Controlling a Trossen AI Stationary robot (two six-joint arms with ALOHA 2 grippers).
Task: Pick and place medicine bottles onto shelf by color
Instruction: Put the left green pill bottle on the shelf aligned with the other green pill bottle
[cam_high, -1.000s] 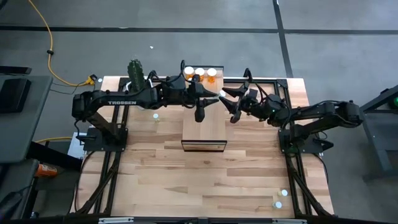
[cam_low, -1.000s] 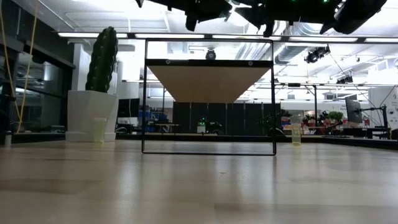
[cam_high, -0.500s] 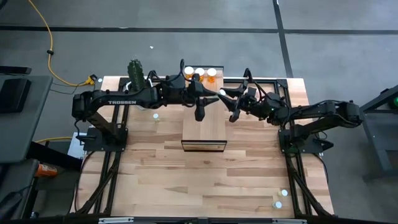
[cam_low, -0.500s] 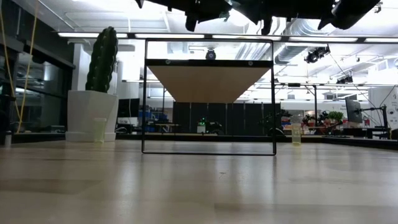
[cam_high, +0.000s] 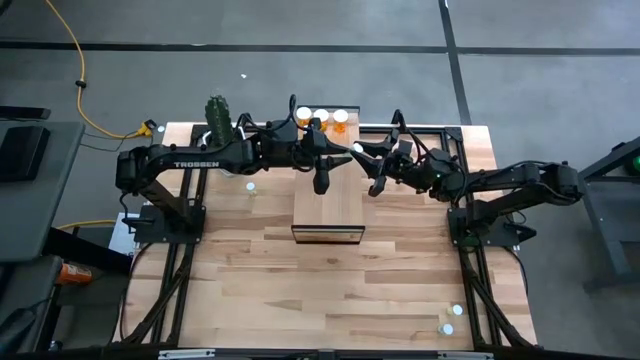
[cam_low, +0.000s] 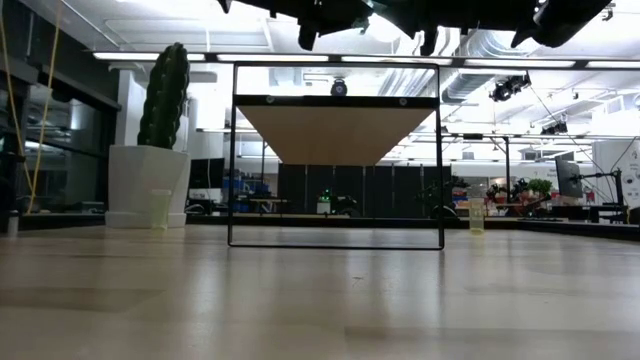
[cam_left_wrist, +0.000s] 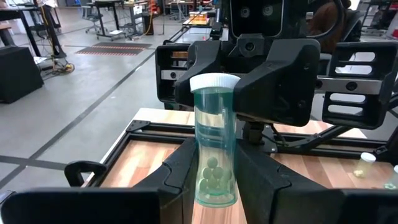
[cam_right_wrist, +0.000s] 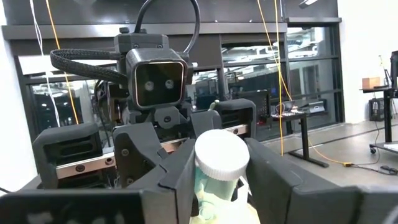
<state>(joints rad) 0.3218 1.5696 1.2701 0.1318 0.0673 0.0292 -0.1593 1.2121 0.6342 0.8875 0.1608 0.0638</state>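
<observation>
we are clamping a pale green pill bottle (cam_left_wrist: 215, 149) between our left gripper (cam_left_wrist: 214, 177) and right gripper (cam_right_wrist: 217, 180) fingers, both meeting above the shelf (cam_high: 328, 205), orange bottles (cam_high: 322, 119) resting just beyond

Our two arms are matte black, built of chunky jointed segments, and the left arm (cam_high: 190, 160) carries white TROSSEN lettering along its upper link. Black cables loop over the wrists, one of them ribbed. The left gripper (cam_right_wrist: 152, 134) has a boxy housing with a square camera face showing two round lenses, and the right gripper (cam_left_wrist: 264, 87) is blocky, with visible screws.
</observation>
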